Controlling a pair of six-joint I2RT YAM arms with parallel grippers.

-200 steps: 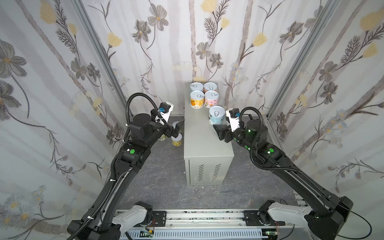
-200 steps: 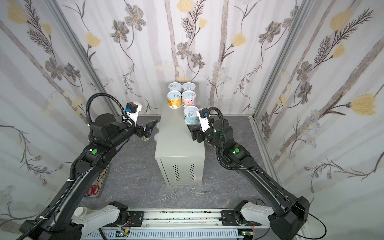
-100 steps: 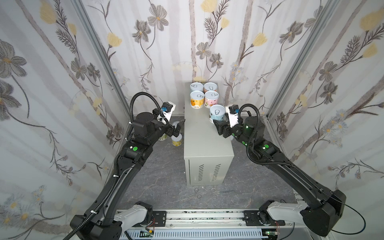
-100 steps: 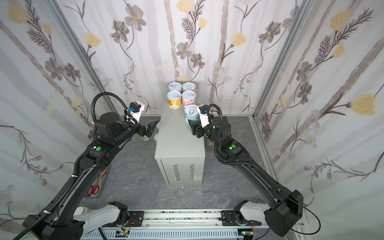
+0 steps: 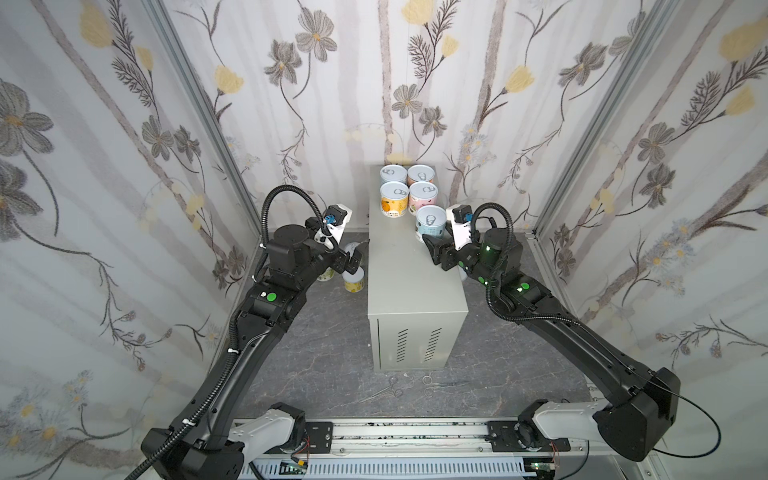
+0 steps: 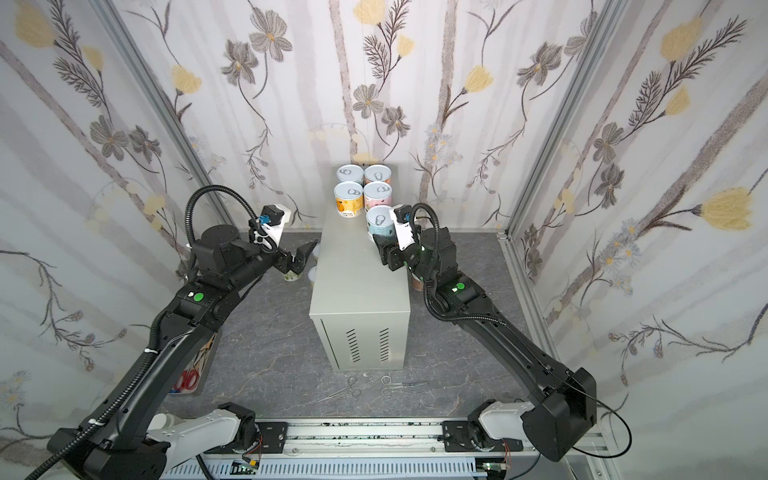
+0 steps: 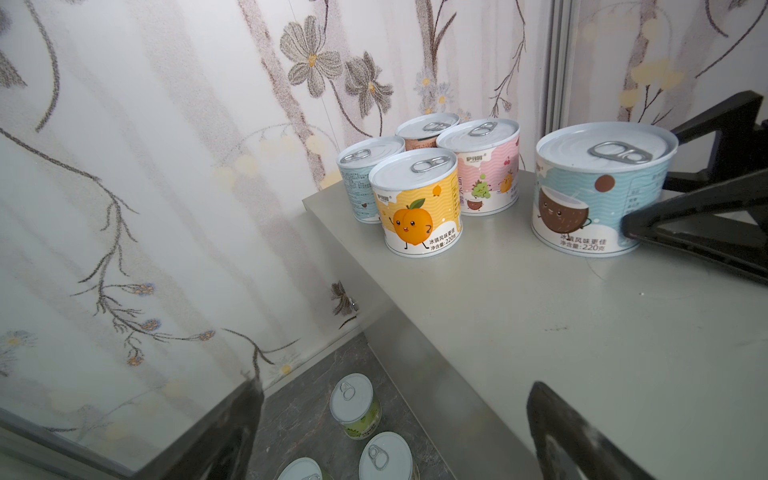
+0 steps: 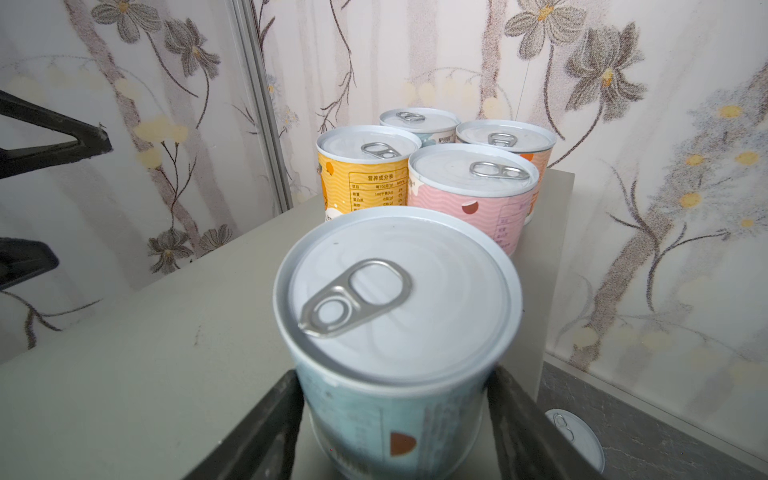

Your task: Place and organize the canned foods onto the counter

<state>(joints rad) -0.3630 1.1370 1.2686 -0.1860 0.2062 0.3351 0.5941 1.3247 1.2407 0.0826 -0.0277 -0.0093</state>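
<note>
The counter [image 5: 409,286] [image 6: 357,286] is a light-grey cabinet in the middle of both top views. At its back stand a yellow can [image 5: 394,200] [image 7: 417,203], a pink can [image 5: 423,196] [image 8: 469,195] and two more behind them. In front of those stands a light blue can [image 5: 430,221] [image 6: 379,222] [image 8: 395,316] on the counter top. My right gripper [image 5: 435,244] [image 8: 395,419] is shut on the light blue can, one finger on each side. My left gripper [image 5: 356,258] [image 7: 390,432] hangs open left of the counter, over three cans on the floor [image 7: 355,405].
Another can [image 8: 575,436] stands on the dark floor right of the counter. Metal forceps and scissors [image 5: 392,390] lie in front of the cabinet. A box with red scissors [image 6: 191,379] sits at the left wall. Flowered walls close in on three sides.
My right gripper has moved up to the light blue can and its jaws have closed round it. The left arm has shifted slightly forward, still open.
</note>
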